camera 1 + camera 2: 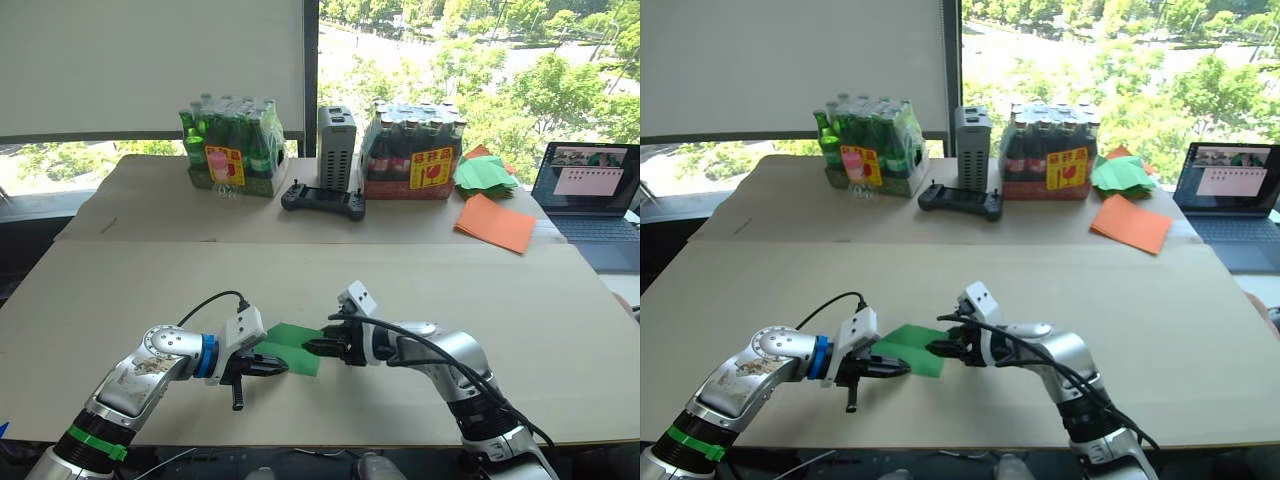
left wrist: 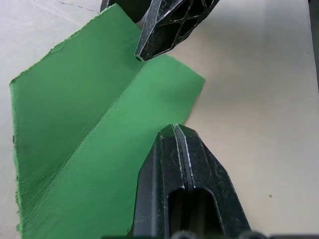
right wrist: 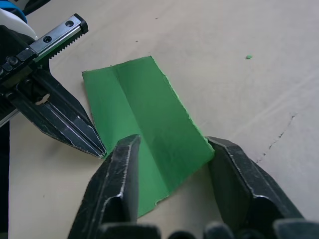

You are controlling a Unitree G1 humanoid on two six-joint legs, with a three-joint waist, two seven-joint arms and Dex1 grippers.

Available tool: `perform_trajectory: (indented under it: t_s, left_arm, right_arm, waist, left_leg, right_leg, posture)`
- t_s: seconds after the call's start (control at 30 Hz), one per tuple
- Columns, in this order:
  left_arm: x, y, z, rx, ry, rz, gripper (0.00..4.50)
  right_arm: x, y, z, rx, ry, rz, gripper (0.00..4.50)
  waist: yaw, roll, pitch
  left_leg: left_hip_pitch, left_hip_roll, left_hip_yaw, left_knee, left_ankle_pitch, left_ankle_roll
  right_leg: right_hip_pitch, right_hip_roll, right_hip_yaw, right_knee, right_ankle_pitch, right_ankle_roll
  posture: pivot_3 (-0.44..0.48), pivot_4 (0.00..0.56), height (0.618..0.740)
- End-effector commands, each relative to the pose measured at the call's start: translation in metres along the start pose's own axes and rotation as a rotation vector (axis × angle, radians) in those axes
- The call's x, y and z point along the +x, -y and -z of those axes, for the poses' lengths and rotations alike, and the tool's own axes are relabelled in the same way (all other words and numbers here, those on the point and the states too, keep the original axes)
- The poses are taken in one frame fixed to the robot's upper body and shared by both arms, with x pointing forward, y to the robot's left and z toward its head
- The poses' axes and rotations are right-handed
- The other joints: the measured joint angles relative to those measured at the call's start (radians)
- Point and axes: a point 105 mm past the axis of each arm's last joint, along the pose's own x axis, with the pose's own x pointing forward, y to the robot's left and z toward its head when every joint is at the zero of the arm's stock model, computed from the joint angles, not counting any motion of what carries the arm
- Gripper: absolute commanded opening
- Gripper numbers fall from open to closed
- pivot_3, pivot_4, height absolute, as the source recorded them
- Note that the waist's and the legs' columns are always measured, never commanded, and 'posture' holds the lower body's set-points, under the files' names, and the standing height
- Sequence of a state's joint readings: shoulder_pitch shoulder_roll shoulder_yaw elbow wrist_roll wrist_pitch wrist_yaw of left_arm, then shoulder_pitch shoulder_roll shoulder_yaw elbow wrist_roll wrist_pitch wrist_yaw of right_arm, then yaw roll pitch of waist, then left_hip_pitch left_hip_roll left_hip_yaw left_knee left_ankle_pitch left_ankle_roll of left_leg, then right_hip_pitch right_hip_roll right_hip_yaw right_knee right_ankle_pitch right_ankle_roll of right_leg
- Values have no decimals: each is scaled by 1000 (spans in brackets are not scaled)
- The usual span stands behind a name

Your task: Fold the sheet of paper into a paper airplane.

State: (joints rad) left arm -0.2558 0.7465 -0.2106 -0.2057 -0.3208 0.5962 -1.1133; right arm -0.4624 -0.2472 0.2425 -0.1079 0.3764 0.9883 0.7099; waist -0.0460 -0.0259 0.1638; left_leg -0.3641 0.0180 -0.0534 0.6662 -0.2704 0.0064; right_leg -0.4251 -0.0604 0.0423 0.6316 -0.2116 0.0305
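Right gripper (image 3: 169, 154) spread wide, its two black fingers straddling the near end of the sheet of paper (image 3: 144, 119), one fingertip (image 3: 127, 149) over the paper's edge, the other just beside its corner. Left gripper (image 2: 174, 130) pressed together, tip resting on the sheet near one long edge. In the head views, both grippers meeting from either side over the sheet (image 1: 293, 347), left gripper (image 1: 272, 367) at its left edge, right gripper (image 1: 316, 347) at its right.

Thin bright green paper rectangle, lying flat on the tan cardboard-covered table (image 1: 520, 330) near the front edge, one sharp crease running lengthwise, one long edge rough and torn-looking, halves slightly raised along the fold.

Farther back: shrink-wrapped pack of green bottles (image 1: 231, 147) with a red-and-yellow label, writing too small to read; black handheld controller (image 1: 323, 200); grey upright box (image 1: 336, 134); pack of dark bottles (image 1: 414, 150) with a similar label; heap of green sheets (image 1: 486, 174); orange sheet (image 1: 495, 223); open laptop (image 1: 588, 190) at the right.
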Motion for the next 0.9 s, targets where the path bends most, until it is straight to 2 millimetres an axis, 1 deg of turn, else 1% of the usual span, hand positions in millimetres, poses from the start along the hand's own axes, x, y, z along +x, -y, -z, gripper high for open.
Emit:
perform_trajectory:
  t_s: [0.03, 0.1, 0.13, 0.23, 0.33, 0.4, 0.47, 0.5, 0.53, 0.57, 0.6, 0.67, 0.73, 0.9]
  left_arm:
    - [-3, 1, -11, 32, 23, 1, 0]
    - [-3, 2, -11, 33, 22, 2, 0]
    - [-3, 2, -11, 33, 21, 2, 0]
    - [-3, 3, -11, 31, 20, 4, 0]
    - [-3, 3, -10, 28, 17, 4, 0]
    - [-4, 3, -9, 26, 16, 2, 0]
    - [-5, 3, -9, 23, 13, 1, 0]
    - [-5, 2, -8, 22, 12, 0, 0]
    - [-5, 2, -8, 20, 12, -1, 0]
    - [-6, 2, -8, 19, 12, -1, 0]
    - [-7, 2, -8, 16, 13, -2, 0]
    - [-8, 2, -8, 12, 14, -4, 0]
    - [-9, 1, -8, 11, 13, -6, 0]
    - [-20, -1, -13, -31, 47, -34, 0]
  right_arm:
    - [2, -7, -2, -24, 19, -28, 780]
    - [3, -8, -2, -33, 20, -26, 89]
    - [3, -8, -2, -44, 22, -23, 38]
    - [2, -11, -8, -80, 58, -27, 38]
    - [-2, -15, -18, -204, 121, -7, 38]
    - [-4, -21, -21, -324, 146, -4, 38]
    - [-6, -29, -21, -500, 177, 5, 38]
    - [-6, -29, -20, -578, 190, 30, 38]
    - [-6, -28, -18, -670, 191, 57, 38]
    - [-5, -29, -13, -720, 184, 55, 38]
    - [-2, -29, -5, -788, 159, 62, 38]
    - [1, -29, 9, -879, 124, 59, 38]
    - [4, -27, 17, -961, 105, 66, 38]
    - [7, -29, 12, -1174, 132, 99, 38]
  waist:
    - [0, 0, 0]
    - [0, 0, 0]
    - [0, 0, 0]
    - [0, 0, 0]
    - [1, 0, 0]
    - [1, 0, 0]
    - [2, 0, 0]
    - [2, 0, 0]
    - [1, 0, 0]
    - [1, 0, 0]
    - [1, 0, 0]
    - [1, 0, 0]
    - [1, 0, 0]
    - [-1, 0, 0]
  left_leg:
    - [0, 0, 0, 0, 0, 0]
    - [0, 0, 0, 0, 0, 0]
    - [0, 0, 0, 0, 0, 0]
    - [0, 0, 0, 0, 0, 0]
    - [0, 0, 0, 0, 0, 0]
    - [-1, 0, 0, 0, 0, 0]
    - [-1, 0, 0, 0, 0, 0]
    - [-1, 0, 0, 0, 0, 0]
    - [-1, 0, 0, 0, 0, 0]
    - [-1, 0, 0, 0, 0, 0]
    - [-1, 0, 0, 0, 0, 0]
    - [-1, 0, 1, 0, 0, 0]
    - [-1, 0, 1, 0, 0, 0]
    - [0, 0, 1, 0, 0, 0]
  right_leg:
    - [0, 0, 0, 0, 0, 0]
    - [0, 0, 0, 0, 0, 0]
    - [0, 0, 0, 0, 0, 0]
    - [0, 0, 0, 0, 0, 0]
    - [0, 0, 0, 0, 0, 0]
    - [0, 0, 0, -1, 0, 0]
    - [-1, 0, 0, -1, 0, 0]
    - [-1, 0, 0, -1, 0, 0]
    - [-1, 0, 0, -1, 0, 1]
    - [-1, 0, 0, -1, 0, 1]
    - [-1, 0, 0, -1, 0, 1]
    - [-1, 0, 0, -1, 0, 1]
    - [-1, 0, 0, -1, 0, 1]
    - [0, 0, 0, 0, 0, 0]
  posture:
    - [0, 150, 740]
    - [0, 150, 740]
    - [0, 150, 740]
    - [0, 150, 740]
    - [0, 150, 740]
    - [0, 150, 740]
    - [0, 150, 740]
    - [0, 150, 740]
    - [0, 150, 740]
    - [0, 150, 740]
    - [0, 150, 740]
    - [0, 150, 740]
    - [0, 150, 740]
    - [0, 150, 740]
